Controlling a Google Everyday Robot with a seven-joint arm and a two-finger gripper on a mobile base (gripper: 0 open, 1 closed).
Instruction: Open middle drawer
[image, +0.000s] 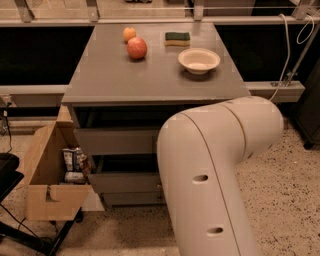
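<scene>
The grey cabinet (150, 80) stands in the middle of the camera view with three drawer fronts on its near side. The middle drawer (125, 182) is a shallow grey front below the taller top drawer (117, 141) and above the narrower lowest drawer (132, 198). Only its left half shows, and its knob is hidden behind my white arm (210, 165). The arm's big elbow fills the lower right and covers the right half of all three drawers. My gripper is out of sight behind the arm.
On the cabinet top lie a red apple (137, 48), an orange (129, 34), a green sponge (177, 38) and a white bowl (198, 60). An open cardboard box (47, 190) with snack bags stands against the cabinet's left side. Cables (287, 45) hang at the right.
</scene>
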